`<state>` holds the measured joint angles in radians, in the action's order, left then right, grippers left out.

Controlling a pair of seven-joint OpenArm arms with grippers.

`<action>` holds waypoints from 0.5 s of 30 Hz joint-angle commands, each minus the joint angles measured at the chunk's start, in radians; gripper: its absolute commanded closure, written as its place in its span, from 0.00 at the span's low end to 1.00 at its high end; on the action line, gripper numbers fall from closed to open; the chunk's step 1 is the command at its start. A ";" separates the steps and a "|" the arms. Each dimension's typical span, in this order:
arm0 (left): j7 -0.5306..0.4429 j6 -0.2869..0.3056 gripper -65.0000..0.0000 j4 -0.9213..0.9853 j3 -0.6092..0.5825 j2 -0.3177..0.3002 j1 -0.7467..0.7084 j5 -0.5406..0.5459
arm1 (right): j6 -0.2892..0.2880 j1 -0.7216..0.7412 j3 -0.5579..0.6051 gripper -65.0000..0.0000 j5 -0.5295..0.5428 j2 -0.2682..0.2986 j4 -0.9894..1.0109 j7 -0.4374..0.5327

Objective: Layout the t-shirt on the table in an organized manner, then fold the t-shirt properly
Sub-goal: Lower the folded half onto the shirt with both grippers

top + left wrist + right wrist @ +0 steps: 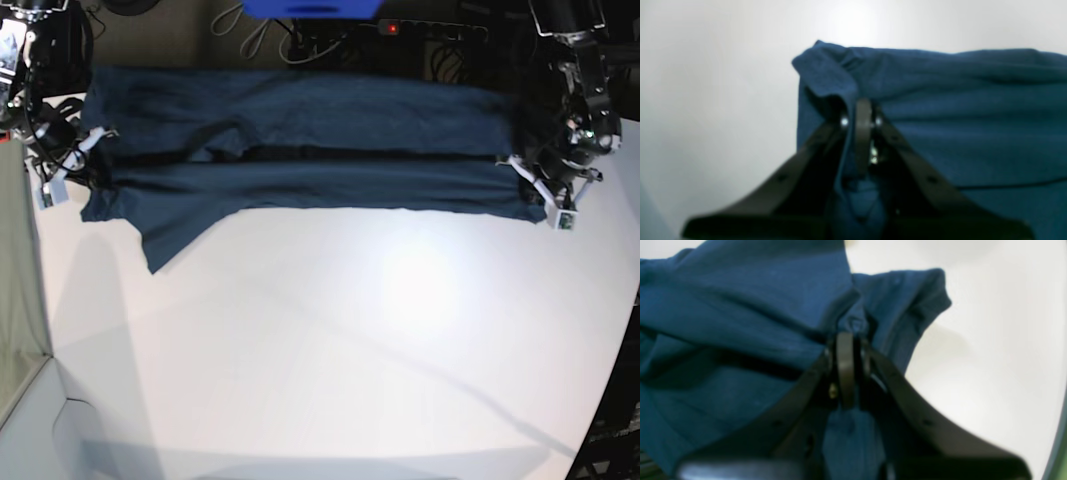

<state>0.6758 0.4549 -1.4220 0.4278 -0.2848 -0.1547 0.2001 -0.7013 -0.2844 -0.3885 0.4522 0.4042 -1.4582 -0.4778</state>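
The dark navy t-shirt (300, 150) lies stretched in a wide band across the far part of the white table (350, 350), doubled over along its length. One sleeve (165, 235) points toward the near side on the left. My left gripper (522, 176) is shut on the shirt's right end, seen close up with the jaws pinching a fold of the cloth (973, 116) at the left gripper's tip (862, 106). At the other end my right gripper (95, 172) is shut on the fabric (740, 306), a bunched edge caught at the right gripper's tip (848, 336).
Cables and a power strip with a red light (390, 27) run behind the table, beside a blue object (310, 8). The table's curved edge (610, 400) falls away at the right, and its left edge (40, 300) borders a grey-green floor.
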 commanded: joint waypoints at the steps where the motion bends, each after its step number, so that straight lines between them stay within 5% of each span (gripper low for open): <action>1: 0.011 0.000 1.00 0.002 -0.004 -0.009 0.005 0.003 | 0.003 -0.008 -0.007 1.00 0.017 0.019 -0.019 0.021; 15: 0.011 0.000 1.00 0.068 -0.002 -0.011 0.036 0.003 | 0.003 0.000 0.026 1.00 0.013 0.023 0.053 0.029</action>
<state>0.6453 0.4561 -1.3563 0.4255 -0.2855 -0.1162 0.2260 -0.6987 -0.2909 -0.3557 0.4526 0.4095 -1.3941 -0.4667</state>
